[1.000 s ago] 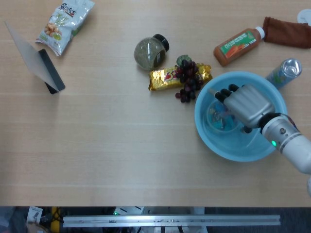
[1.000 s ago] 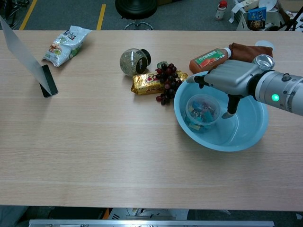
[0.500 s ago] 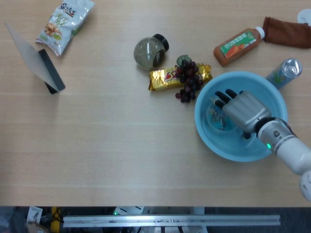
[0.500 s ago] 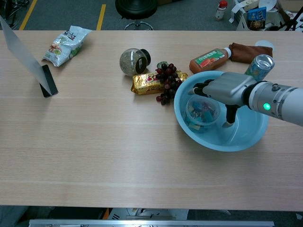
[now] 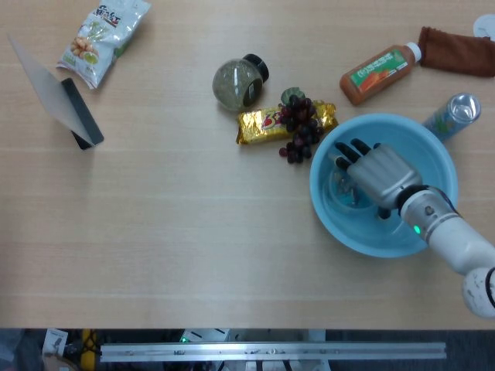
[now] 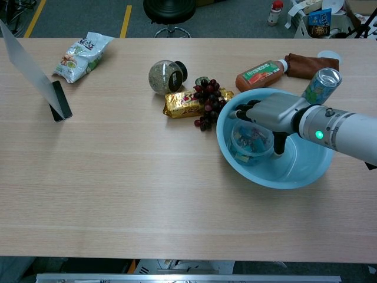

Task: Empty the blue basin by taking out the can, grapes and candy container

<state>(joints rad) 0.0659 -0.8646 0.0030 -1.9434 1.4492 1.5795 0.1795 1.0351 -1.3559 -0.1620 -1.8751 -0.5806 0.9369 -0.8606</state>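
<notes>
The blue basin [image 5: 384, 246] [image 6: 307, 176] stands at the right of the table. Inside it, on the left, rests the clear candy container [image 5: 340, 194] [image 6: 247, 142] with coloured sweets. My right hand [image 5: 377, 174] [image 6: 272, 112] is lowered into the basin, fingers spread over the container's top and thumb hanging down at its right side; a firm grip does not show. The can [image 5: 451, 116] [image 6: 321, 84] stands on the table just outside the basin's far right rim. The dark grapes [image 5: 302, 127] [image 6: 209, 103] lie outside the basin's left rim. My left hand is out of sight.
A gold snack packet [image 5: 263, 124] lies under the grapes, with a round jar [image 5: 238, 83] behind it. An orange juice bottle [image 5: 379, 72] and brown cloth [image 5: 456, 51] lie at the far right. A snack bag [image 5: 103, 39] and a phone on a stand [image 5: 77, 112] sit far left.
My right hand has dropped lower into the basin with its fingers still over the candy container. The container, can and grapes have stayed put.
</notes>
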